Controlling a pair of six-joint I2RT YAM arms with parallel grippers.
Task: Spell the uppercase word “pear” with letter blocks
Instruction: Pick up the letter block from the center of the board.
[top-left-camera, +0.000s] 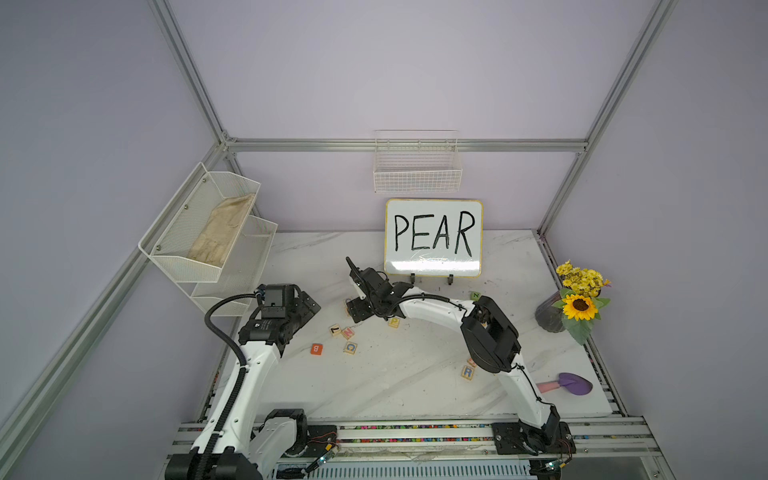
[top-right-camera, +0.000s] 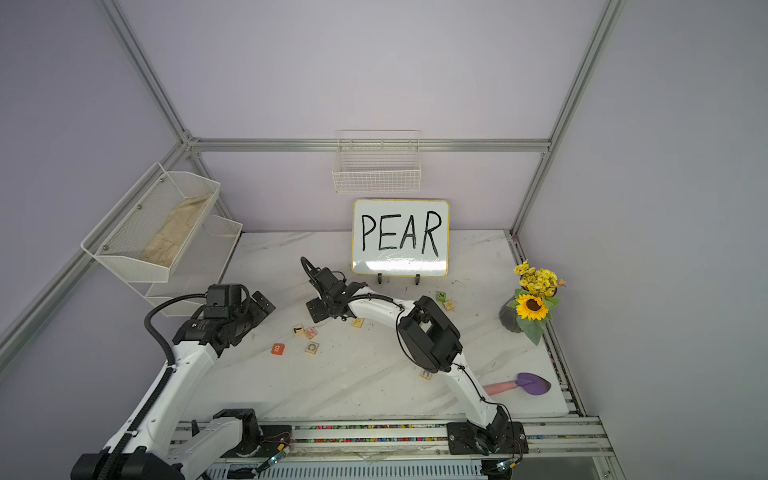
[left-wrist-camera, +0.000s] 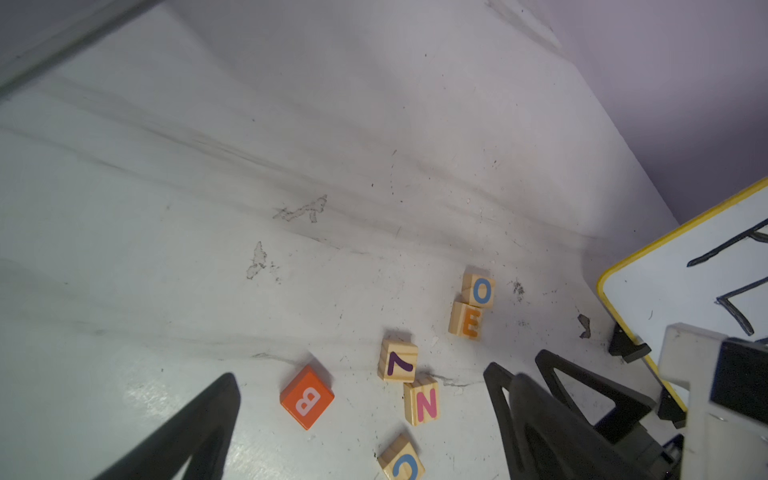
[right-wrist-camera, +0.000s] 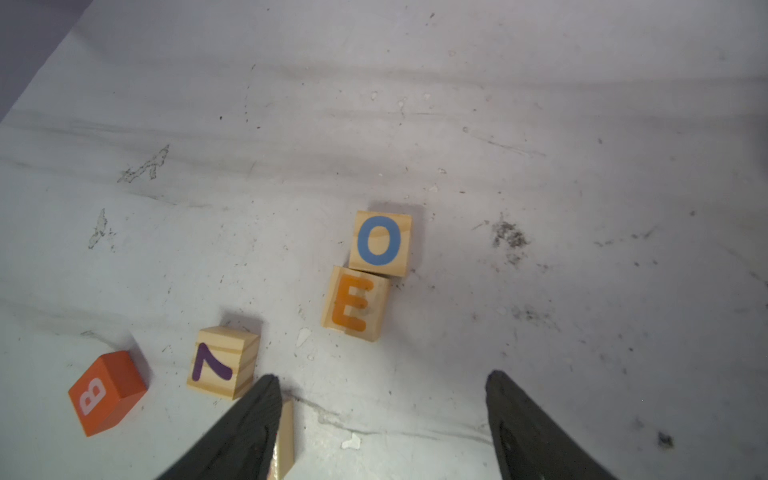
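The E block (right-wrist-camera: 355, 305), pale wood with an orange letter, lies on the table touching a blue O block (right-wrist-camera: 380, 243). My right gripper (right-wrist-camera: 382, 376) hangs open just short of the E block, nothing between its fingers; in a top view it (top-left-camera: 359, 309) covers that spot. The yellow P block (top-left-camera: 394, 322) lies under the right forearm. The blue R block (top-left-camera: 467, 372) sits by the right elbow, beside a half-hidden block with an orange mark (top-left-camera: 471, 361). My left gripper (left-wrist-camera: 374, 376) is open above the table near the left rack.
A purple 7 block (right-wrist-camera: 222, 361), pink N block (left-wrist-camera: 424, 401), blue C block (left-wrist-camera: 401, 461) and solid orange B cube (right-wrist-camera: 106, 392) cluster nearby. A green N cube (top-left-camera: 476, 295), PEAR whiteboard (top-left-camera: 434, 237), flower vase (top-left-camera: 577, 307), purple trowel (top-left-camera: 573, 383) and mesh rack (top-left-camera: 208, 232) ring the table.
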